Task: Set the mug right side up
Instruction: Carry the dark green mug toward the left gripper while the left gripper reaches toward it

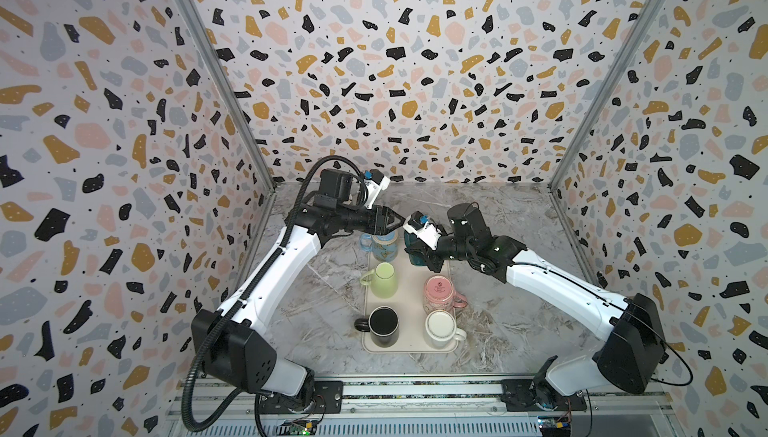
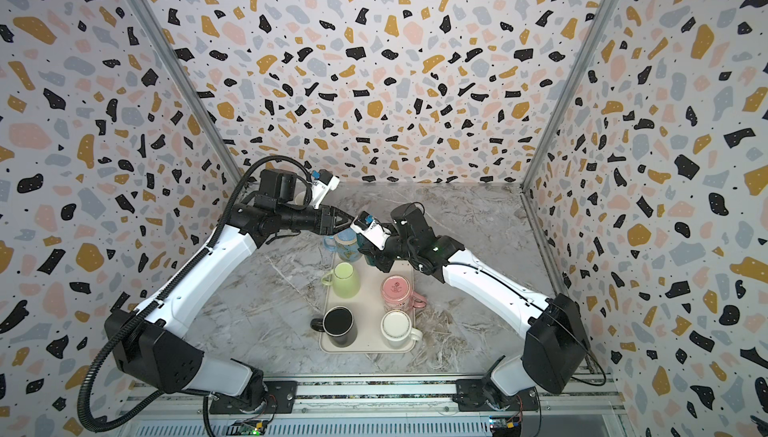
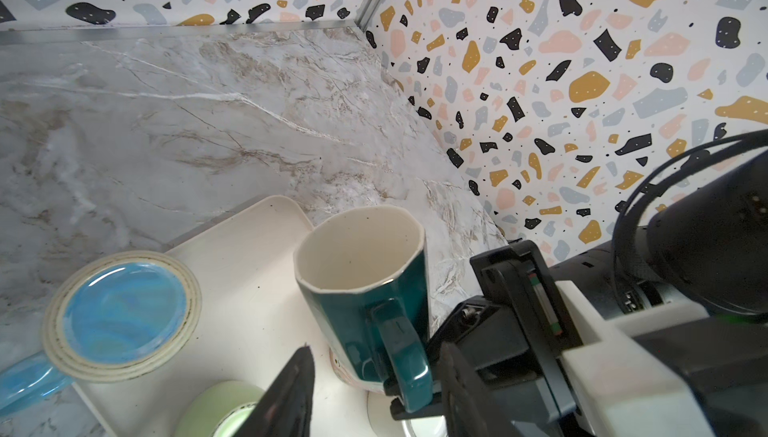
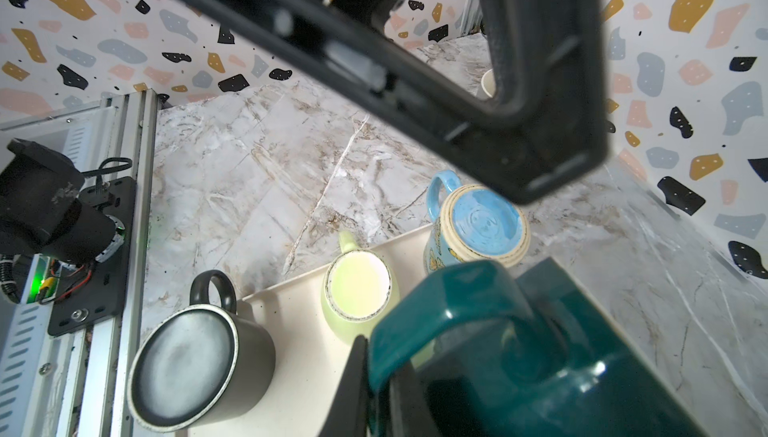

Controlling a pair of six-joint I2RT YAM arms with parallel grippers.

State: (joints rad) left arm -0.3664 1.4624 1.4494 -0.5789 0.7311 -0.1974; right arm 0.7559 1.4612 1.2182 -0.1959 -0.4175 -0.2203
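Altogether six mugs (image 1: 383, 280), one tray (image 1: 409, 310); right pincer (image 1: 424, 258) pinches teal mug (image 3: 336, 322) by handle (image 3: 399, 352), left pincer (image 1: 397, 219) spread.

Bright, even, diffuse light; shadows soft. Top views sharp, wide-angle bowing at edges. Wrist views: closest parts blurred, small glints on teal mug (image 4: 582, 389) glaze.

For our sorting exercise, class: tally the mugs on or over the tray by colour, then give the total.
blue mug: 1
light green mug: 1
black mug: 1
pink mug: 1
white mug: 1
teal mug: 1
Total: 6
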